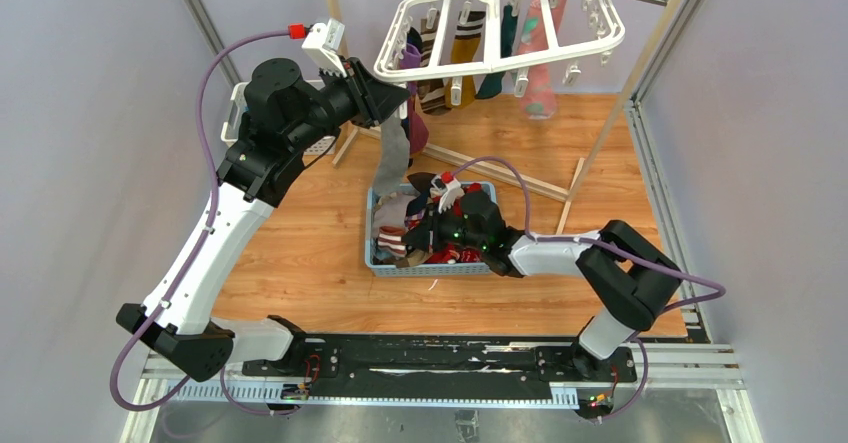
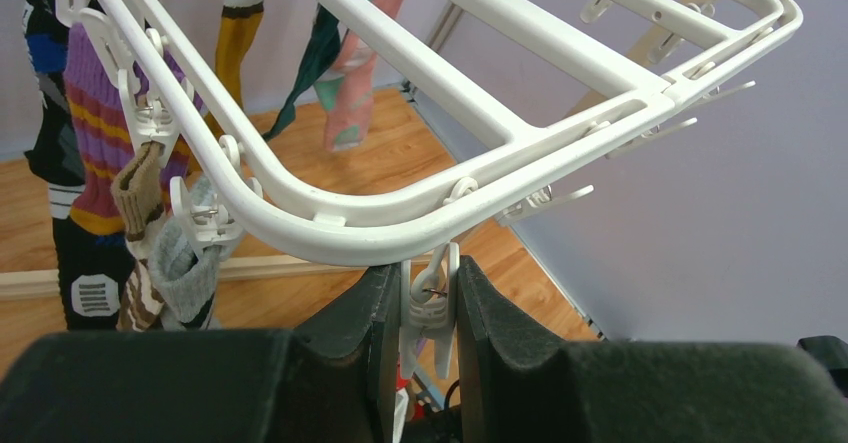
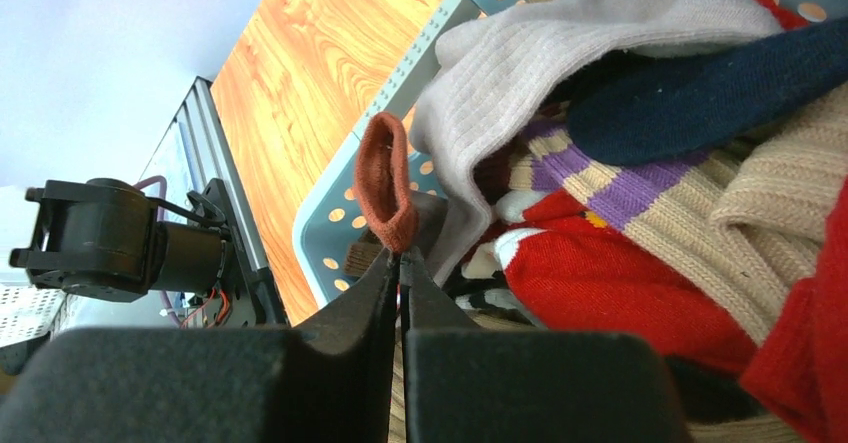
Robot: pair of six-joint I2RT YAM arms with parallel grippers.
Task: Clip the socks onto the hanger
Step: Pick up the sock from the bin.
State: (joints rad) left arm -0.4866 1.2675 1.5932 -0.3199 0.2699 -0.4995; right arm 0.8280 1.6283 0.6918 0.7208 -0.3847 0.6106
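- Right jaws: pressed together on the edge of a rust-orange knit sock (image 3: 385, 178). It sits at the rim side of the sock pile in the light-blue perforated plastic basket (image 3: 335, 218).
- Sock axis: the pinched fold stands straight out ahead of the jaw tips, roughly in line with them.
- Left jaws: pinching a small white plastic clip (image 2: 432, 303) that dangles from a rounded corner of the large white plastic frame hanger (image 2: 520, 153).
- Key relation, overhead view: the basket sits on the wooden surface (image 1: 300, 263), below the hanger and nearer the arm bases. From the right jaws, the squeezed clip lies up and away.
- Arms: the right arm (image 1: 560, 253) is the only one at the pile, and the left arm (image 1: 215, 233) is up at the frame.
- Judgement: the next move is a lift out of the basket, then a carry up to the clip, with the sock edge arriving at the clip mouth from underneath.
- Other task items: loose socks (image 3: 620, 193) in cream, navy, red and beige with purple stripes fill the basket. Several pegged socks (image 2: 95, 113) hang from the hanger.
- Hidden or unclear:
  - How much of the rust-orange sock is buried in the pile.
  - The clip's mouth, which is below the left jaws and out of sight, so I cannot tell whether it gapes.

  - The right jaw tips in the overhead view, which the wrist masks.
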